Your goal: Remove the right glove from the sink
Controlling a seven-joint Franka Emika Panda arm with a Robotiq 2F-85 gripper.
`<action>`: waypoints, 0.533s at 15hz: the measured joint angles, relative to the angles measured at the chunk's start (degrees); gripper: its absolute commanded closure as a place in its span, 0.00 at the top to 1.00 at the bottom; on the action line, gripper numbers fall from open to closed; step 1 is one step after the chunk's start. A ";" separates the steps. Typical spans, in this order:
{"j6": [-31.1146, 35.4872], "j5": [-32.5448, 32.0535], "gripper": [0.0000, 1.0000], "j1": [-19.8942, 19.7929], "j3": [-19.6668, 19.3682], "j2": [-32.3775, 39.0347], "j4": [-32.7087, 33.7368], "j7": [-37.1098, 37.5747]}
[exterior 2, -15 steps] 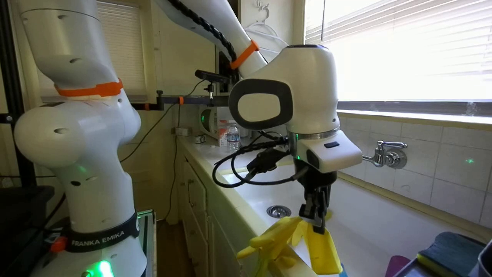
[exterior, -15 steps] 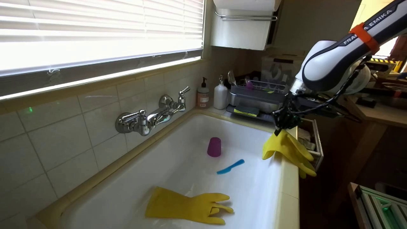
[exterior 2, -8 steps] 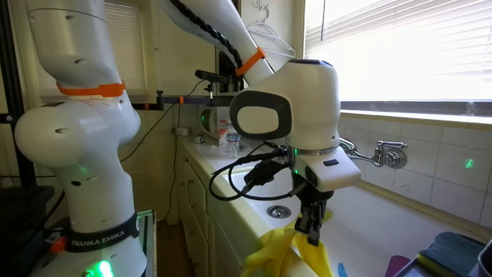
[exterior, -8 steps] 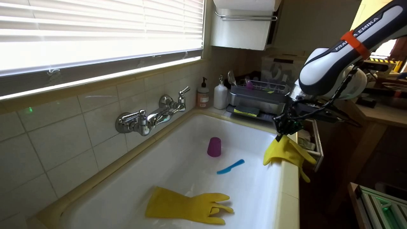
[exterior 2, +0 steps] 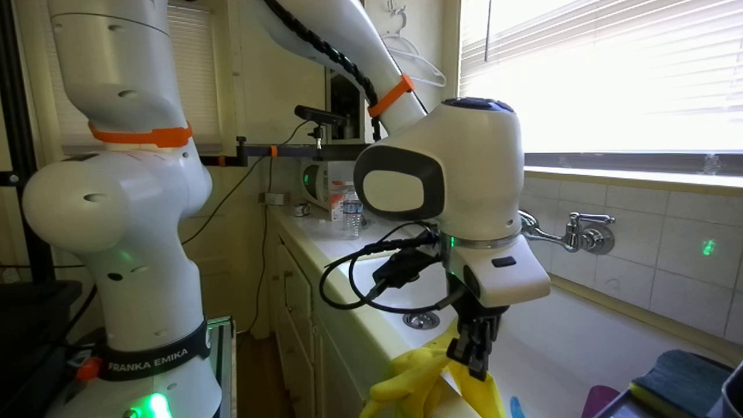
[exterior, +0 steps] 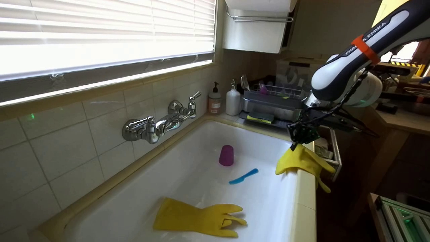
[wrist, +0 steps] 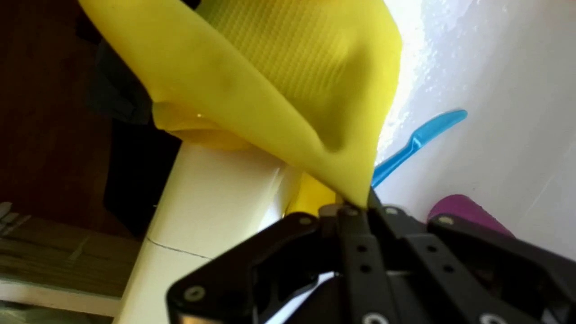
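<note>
Jaws squeezed together, my gripper pinches a fold of yellow glove; I judge it the one meant, though I cannot tell right from left. Its long axis runs crosswise over the edge of the sink: what looks like the cuff droops inside, the fingers hang outside. So the coming move, I think, calls for lifting the cuff clear and outward. The glove lies just below my gripper, falling away on both sides of the pinch. Down in the sink lie a second glove, a blue knife and a purple cup.
</note>
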 measured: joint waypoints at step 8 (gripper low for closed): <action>0.01 11.03 0.00 -0.01 -0.56 1.79 2.68 -0.37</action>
